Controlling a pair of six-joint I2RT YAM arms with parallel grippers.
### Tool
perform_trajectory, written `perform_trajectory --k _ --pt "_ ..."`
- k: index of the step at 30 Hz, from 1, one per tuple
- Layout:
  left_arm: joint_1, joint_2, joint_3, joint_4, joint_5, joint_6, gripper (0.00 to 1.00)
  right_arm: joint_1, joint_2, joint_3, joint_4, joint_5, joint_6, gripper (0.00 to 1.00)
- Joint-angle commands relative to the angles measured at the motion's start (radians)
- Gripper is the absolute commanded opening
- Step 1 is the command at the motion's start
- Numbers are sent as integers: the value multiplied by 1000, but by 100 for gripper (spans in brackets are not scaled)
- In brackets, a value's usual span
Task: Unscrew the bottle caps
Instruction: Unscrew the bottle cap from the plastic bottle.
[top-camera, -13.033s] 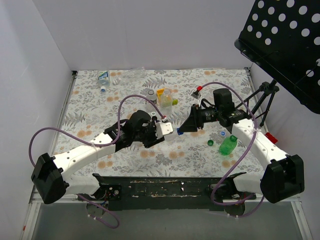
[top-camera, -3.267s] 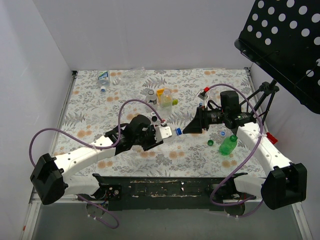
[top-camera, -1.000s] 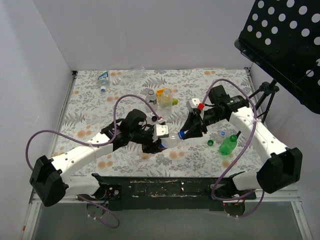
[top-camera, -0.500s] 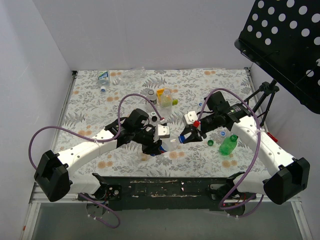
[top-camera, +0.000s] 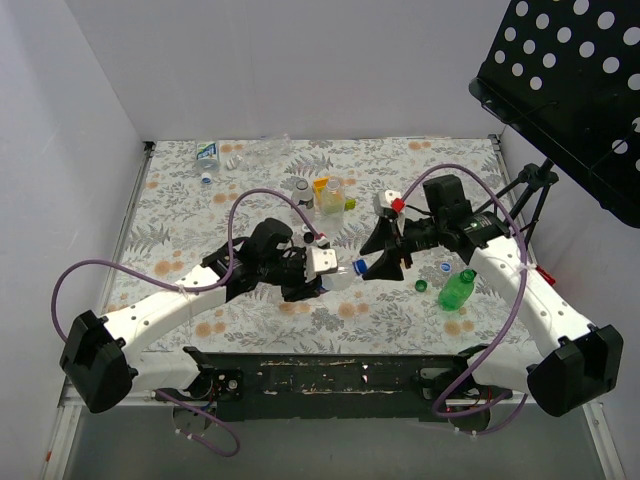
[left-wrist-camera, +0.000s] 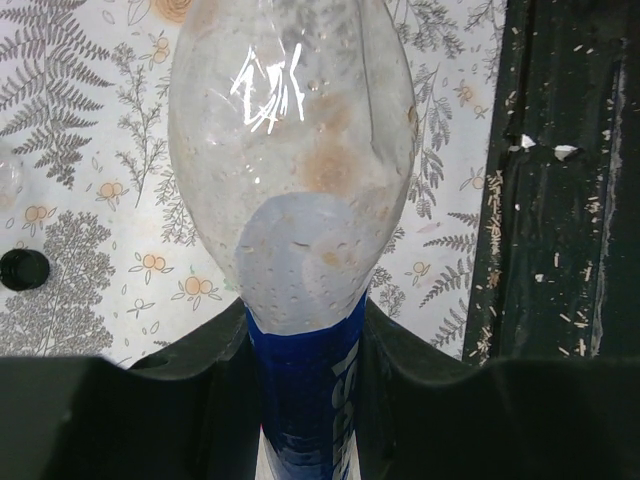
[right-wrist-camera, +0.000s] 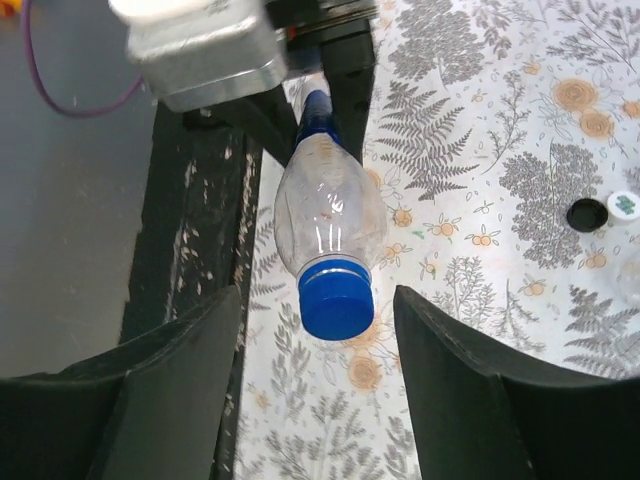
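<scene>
My left gripper (top-camera: 318, 272) is shut on the blue-labelled middle of a clear bottle (left-wrist-camera: 292, 190) and holds it level above the table. The bottle's blue cap (right-wrist-camera: 337, 304) points at my right gripper (top-camera: 372, 266). My right gripper (right-wrist-camera: 318, 330) is open, its fingers (right-wrist-camera: 190, 380) on either side of the cap and not touching it. The bottle also shows in the right wrist view (right-wrist-camera: 328, 220), with the cap on.
A green bottle (top-camera: 457, 290) lies at the right, with a green cap (top-camera: 421, 286) and a blue-white cap (top-camera: 445, 268) beside it. A yellowish bottle (top-camera: 330, 197) and others stand mid-back. A blue-labelled bottle (top-camera: 208, 152) lies far left. A black stand (top-camera: 530, 195) is at the right edge.
Both arms have stayed at about the same height over the table. The left gripper still holds the bottle; the right gripper has swung round so its open fingers face the cap.
</scene>
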Motion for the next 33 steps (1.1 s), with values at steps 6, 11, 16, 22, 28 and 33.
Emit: perform_trajectory --k 6,11,16,22,28,33 --pt "-67 -18 -2 55 -188 9 19 -121 -111 -260 474 63 877 68" --pt "-76 4 14 67 -211 1 19 -121 -108 -334 556 43 987 63" --pt "-83 18 15 67 -217 -4 19 -120 -96 -345 608 14 1045 62" --pt "-87 28 23 69 -218 -4 19 -120 -77 -352 652 -4 1091 61" --pt "-89 36 35 70 -223 -2 19 -115 -70 -355 654 -16 1089 49" --pt "-89 35 35 70 -229 -2 19 -112 -71 -356 639 -36 1063 39"
